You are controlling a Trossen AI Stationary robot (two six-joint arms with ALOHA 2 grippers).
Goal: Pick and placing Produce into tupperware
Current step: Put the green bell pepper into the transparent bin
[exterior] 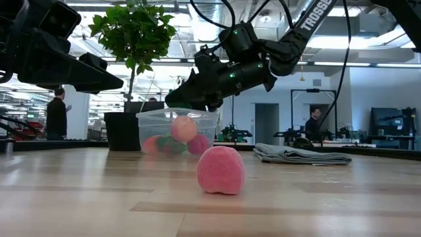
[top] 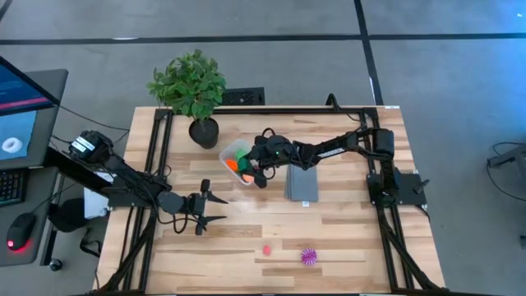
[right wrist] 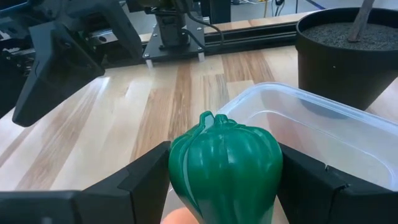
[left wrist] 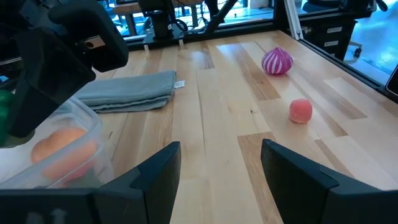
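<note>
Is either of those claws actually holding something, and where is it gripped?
The right gripper clamps the dark green piece by its two sides; the left gripper holds nothing.

The only lettering that can be read is "TROSSEN", in white capitals running along the dark right arm (exterior: 314,18) in the low view, high above the grey cloth. The last letters are cut off by the picture's top edge. A small white tag (left wrist: 180,84) sits at the corner of the grey cloth (left wrist: 130,92), but nothing on it can be made out.
</note>
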